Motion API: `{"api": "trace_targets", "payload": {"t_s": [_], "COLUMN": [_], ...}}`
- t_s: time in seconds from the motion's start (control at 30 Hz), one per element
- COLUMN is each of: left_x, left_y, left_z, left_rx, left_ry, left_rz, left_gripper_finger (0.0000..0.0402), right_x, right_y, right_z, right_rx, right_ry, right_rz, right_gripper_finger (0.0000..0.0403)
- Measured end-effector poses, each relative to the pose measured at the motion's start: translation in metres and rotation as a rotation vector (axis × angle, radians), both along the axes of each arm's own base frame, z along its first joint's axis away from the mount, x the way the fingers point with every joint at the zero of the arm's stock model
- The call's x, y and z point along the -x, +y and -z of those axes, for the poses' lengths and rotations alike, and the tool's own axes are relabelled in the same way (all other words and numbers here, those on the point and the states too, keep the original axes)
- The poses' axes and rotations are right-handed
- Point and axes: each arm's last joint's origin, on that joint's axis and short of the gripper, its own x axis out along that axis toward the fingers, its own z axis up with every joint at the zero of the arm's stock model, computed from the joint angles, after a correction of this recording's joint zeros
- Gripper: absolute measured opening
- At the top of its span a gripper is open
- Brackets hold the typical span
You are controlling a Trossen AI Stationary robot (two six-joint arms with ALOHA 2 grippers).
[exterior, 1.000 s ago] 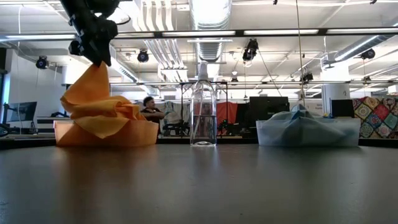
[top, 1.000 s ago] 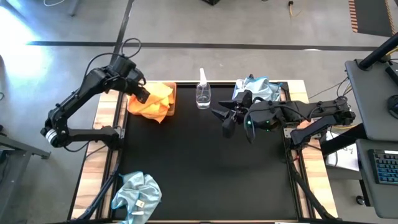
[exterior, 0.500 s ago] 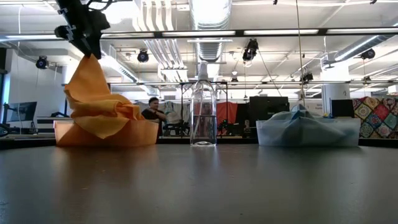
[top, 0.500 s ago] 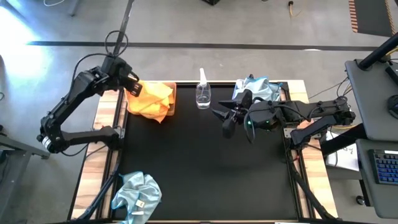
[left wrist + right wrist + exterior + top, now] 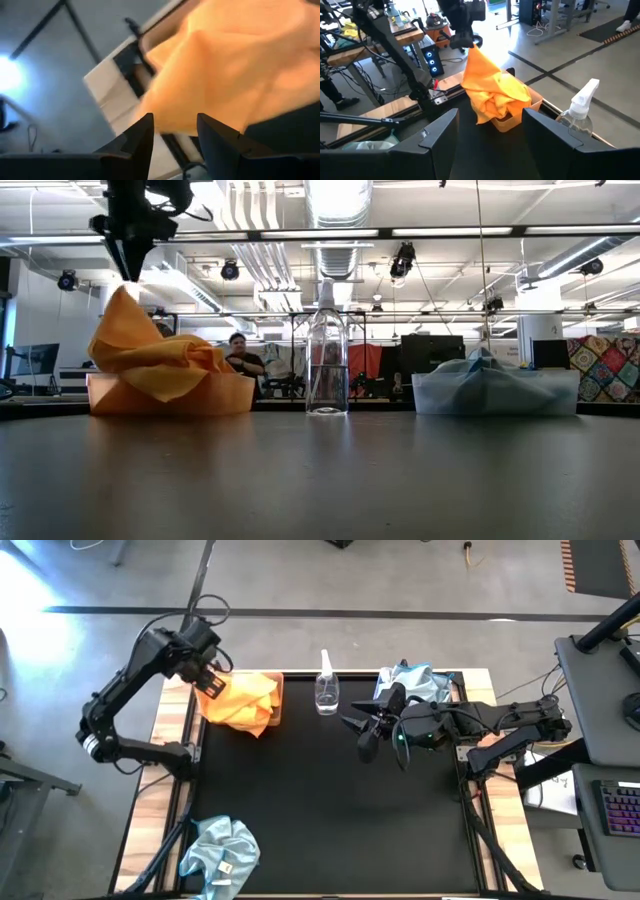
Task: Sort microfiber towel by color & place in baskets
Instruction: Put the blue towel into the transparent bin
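The left gripper (image 5: 207,683) is raised above the far left corner of the desk (image 5: 330,810), over the tan basket (image 5: 170,393). A corner of an orange towel (image 5: 240,702) is pinched between its fingers (image 5: 135,142), and the cloth is drawn up into a peak while most of it is heaped in the basket. The right gripper (image 5: 352,727) is held over the far middle of the desk, just beside the grey-blue basket (image 5: 497,392) at the far right corner, with its fingers (image 5: 440,132) spread apart and nothing between them. Blue towels (image 5: 412,683) are piled in that basket. A spray bottle (image 5: 326,690) is seen upright at the far edge between the two baskets. Another blue towel (image 5: 220,852) is left crumpled at the near left corner.
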Motion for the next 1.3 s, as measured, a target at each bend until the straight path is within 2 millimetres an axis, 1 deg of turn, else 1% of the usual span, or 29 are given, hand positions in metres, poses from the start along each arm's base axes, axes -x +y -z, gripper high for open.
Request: {"api": "trace_targets", "payload": {"t_s": [0.03,0.13,0.27,0.47,0.6,0.73,0.8,0.97,1.1,1.3], "left_x": [-0.002,-0.013,-0.022,-0.023,-0.023,-0.023,-0.022,-0.015,-0.007,0.002], "left_y": [0.002,0.006,0.006,0.000,-0.008,-0.024,-0.033,-0.060,-0.085,-0.113], "left_z": [-0.002,-0.009,-0.019,-0.025,-0.026,-0.028,-0.031,-0.037,-0.040,-0.032], "left_rx": [0.021,0.121,0.206,0.278,0.366,0.490,0.510,0.468,0.501,0.497], "left_ry": [-0.014,-0.150,-0.288,-0.355,-0.472,-0.623,-0.647,-0.623,-0.649,-0.596], "left_rz": [0.030,0.121,0.179,0.192,0.229,0.305,0.324,0.306,0.295,0.206], "left_gripper_finger": [0.0135,0.0135,0.0135,0.0135,0.0135,0.0135,0.0135,0.0135,0.0135,0.0135], "right_x": [0.000,0.000,0.001,0.002,0.002,0.002,0.002,0.002,0.002,0.003], "right_y": [0.000,0.000,0.000,0.000,0.000,0.000,0.000,0.000,0.000,0.000], "right_z": [0.000,0.000,0.001,0.005,0.005,0.005,0.005,0.006,0.006,0.006], "right_rx": [0.000,0.000,0.003,0.011,0.011,0.011,0.011,0.012,0.012,0.014], "right_ry": [0.001,0.001,0.016,0.057,0.059,0.060,0.061,0.066,0.066,0.073], "right_rz": [0.000,0.000,0.000,0.000,0.000,0.000,0.000,0.000,0.000,0.000], "right_gripper_finger": [0.0210,0.0210,0.0210,0.0210,0.0210,0.0210,0.0210,0.0210,0.0210,0.0210]}}
